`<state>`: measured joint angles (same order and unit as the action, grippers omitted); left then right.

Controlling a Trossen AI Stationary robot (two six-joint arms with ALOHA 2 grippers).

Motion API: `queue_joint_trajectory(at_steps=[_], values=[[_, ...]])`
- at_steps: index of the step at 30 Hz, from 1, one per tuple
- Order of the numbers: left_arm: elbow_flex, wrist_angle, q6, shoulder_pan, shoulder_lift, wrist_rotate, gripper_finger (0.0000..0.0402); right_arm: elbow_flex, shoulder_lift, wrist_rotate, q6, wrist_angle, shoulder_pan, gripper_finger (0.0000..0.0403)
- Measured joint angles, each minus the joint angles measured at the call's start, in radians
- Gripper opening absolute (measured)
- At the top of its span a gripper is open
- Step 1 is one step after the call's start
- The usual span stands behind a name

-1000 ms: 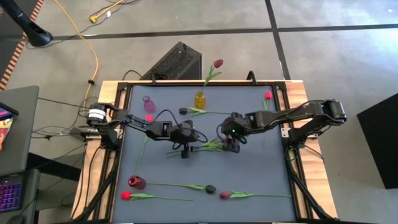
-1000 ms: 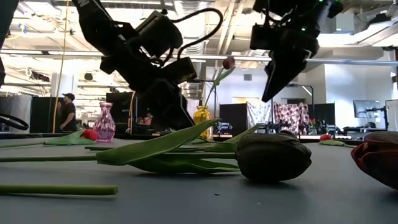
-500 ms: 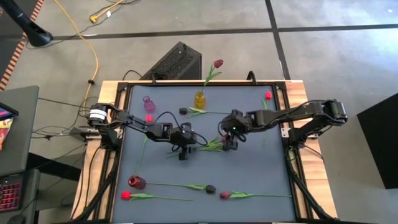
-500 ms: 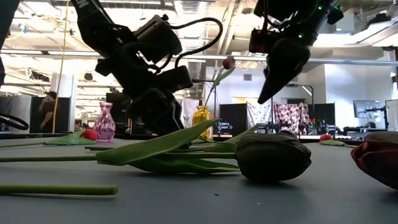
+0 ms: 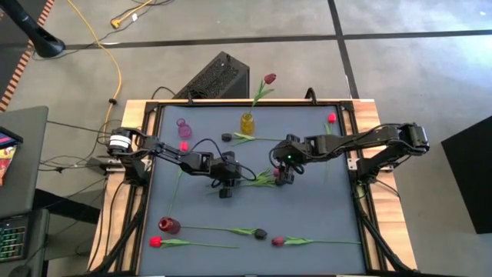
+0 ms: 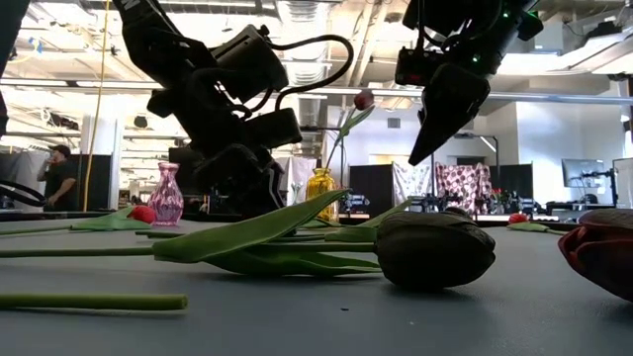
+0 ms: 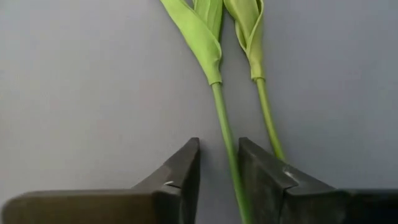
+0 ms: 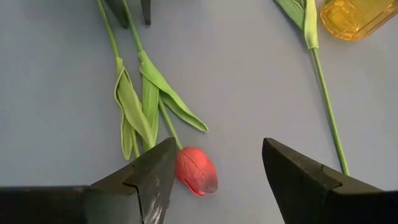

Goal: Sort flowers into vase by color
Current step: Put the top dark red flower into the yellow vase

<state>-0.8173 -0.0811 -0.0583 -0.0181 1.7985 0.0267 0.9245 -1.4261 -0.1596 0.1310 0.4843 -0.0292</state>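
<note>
Two tulips lie side by side at the table's middle, their stems pointing left and a red head at the right. My left gripper is low over the stem ends, open narrowly, with one stem between its fingers. The second stem passes outside one finger. My right gripper hangs open wide above the red head, with a finger on either side of it, clear of the table in the low view. A yellow vase holds one maroon tulip. My left gripper comes from above, pointing down, with one finger on each side of a tulip stem near its bare end. The stem runs close along one finger. Whether it touches, I cannot tell. The stem lies flat on the table.
A pink vase stands at the far left and a red vase at the near left. Loose tulips lie along the near edge, beside the yellow vase, at the far right and at the left. A person stands in the room behind.
My left gripper has shifted slightly toward the table's left edge, staying low over the stems. My right gripper has moved a little toward the far edge. The tulips have stayed where they lay.
</note>
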Motion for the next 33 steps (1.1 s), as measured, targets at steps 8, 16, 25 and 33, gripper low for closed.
queue_joint_trajectory(at_steps=[8, 16, 25, 33], values=[[0.002, -0.010, -0.007, -0.001, 0.000, 0.011, 0.0006, 0.000, 0.000, 0.000, 0.001, 0.000, 0.000, 0.0265], [0.006, 0.009, -0.105, -0.027, -0.095, 0.132, 0.0001, 0.000, 0.081, -0.020, -0.001, -0.029, 0.003, 0.0265], [0.005, 0.002, -0.119, -0.136, -0.266, 0.082, 0.0000, -0.070, 0.271, -0.023, -0.129, -0.357, 0.084, 0.0265], [0.004, -0.173, -0.067, -0.208, -0.301, -0.068, 0.0000, -0.208, 0.394, -0.022, -0.191, -0.559, 0.170, 0.0265]])
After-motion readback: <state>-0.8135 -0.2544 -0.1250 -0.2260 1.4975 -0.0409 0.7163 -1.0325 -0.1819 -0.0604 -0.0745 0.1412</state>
